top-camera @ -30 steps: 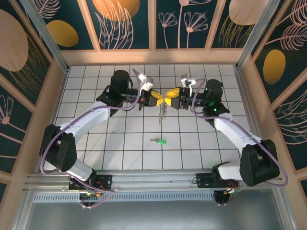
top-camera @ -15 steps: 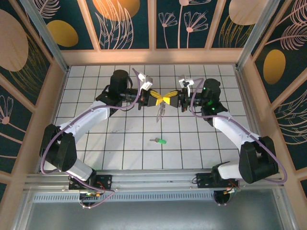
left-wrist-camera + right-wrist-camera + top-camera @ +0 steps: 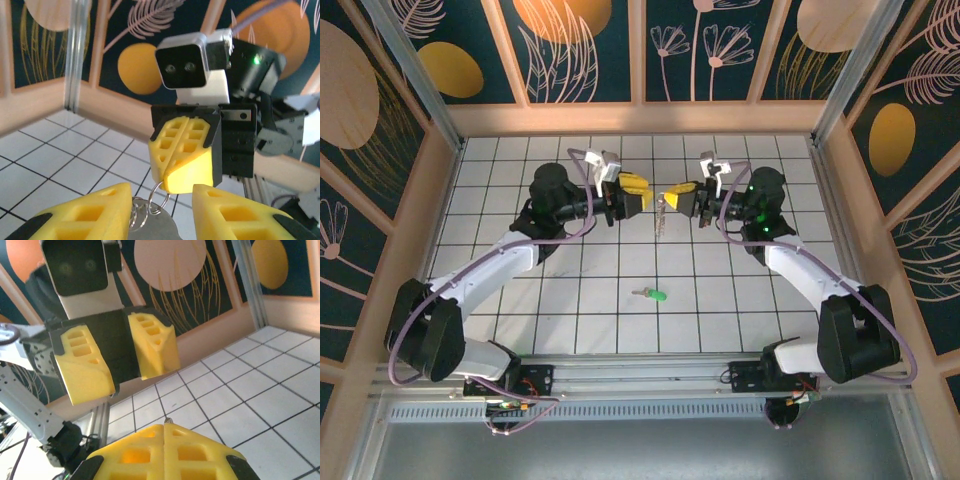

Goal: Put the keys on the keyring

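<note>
The keyring (image 3: 661, 214) hangs above the table's far middle, with my right gripper (image 3: 671, 197) shut on its wire loop. Its greyish metal pieces dangle below the jaws. My left gripper (image 3: 644, 193) stands open just left of it, apart from the ring. In the left wrist view my open gripper (image 3: 162, 202) frames the ring loop (image 3: 159, 192), which is pinched in the right gripper (image 3: 172, 187), above a flat metal piece (image 3: 162, 227). In the right wrist view my gripper (image 3: 164, 428) is shut, with the left gripper (image 3: 120, 362) open opposite. The green-headed key (image 3: 656, 295) lies on the tiles nearer the front.
The white tiled table (image 3: 520, 300) is ringed by a wooden rim (image 3: 640, 120) and patterned walls. Both arm bases sit on the rail at the near edge (image 3: 640, 375).
The right gripper shut on the keyring while both held it. The left gripper then opened, let go and drew back to the left.
</note>
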Robot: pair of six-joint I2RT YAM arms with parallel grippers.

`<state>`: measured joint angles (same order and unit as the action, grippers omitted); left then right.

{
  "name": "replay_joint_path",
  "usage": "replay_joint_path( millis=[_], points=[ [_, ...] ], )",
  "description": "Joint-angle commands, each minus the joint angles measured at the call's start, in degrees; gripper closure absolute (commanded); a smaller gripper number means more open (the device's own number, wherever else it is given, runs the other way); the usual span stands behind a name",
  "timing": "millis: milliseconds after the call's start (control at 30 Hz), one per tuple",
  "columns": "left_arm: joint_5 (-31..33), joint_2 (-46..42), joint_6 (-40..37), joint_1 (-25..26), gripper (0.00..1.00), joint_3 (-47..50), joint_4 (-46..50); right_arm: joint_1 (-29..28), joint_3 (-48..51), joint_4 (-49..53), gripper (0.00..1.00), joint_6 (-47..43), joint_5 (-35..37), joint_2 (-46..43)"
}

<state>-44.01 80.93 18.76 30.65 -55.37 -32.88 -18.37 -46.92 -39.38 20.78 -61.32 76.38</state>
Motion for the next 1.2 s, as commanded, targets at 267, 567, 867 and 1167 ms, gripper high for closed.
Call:
replay_joint_path(
  millis=[267, 567, 867, 1167],
  points=[
    [-2.4, 4.5, 21.1, -0.4, 0.62, 7.9, -31.8, -0.9, -0.2, -12.8, 1.00, 6.1, 2.8, -4.0],
    [-4.9, 8.5, 30.2, -0.3, 0.61, 7.9, -45.6, -2.3, -0.9, -13.3, 1.00, 6.5, 3.3, -3.4],
    [-5.4, 10.1, 31.3, 0.1, 0.61, 6.6, -46.7, -3.7, -1.4, -13.7, 1.00, 6.6, 3.0, -1.9],
    [-6.2, 10.9, 31.4, 0.6, 0.63, 5.6, -46.7, -4.2, -1.6, -13.7, 1.00, 6.5, 3.0, -1.5]
  ],
)
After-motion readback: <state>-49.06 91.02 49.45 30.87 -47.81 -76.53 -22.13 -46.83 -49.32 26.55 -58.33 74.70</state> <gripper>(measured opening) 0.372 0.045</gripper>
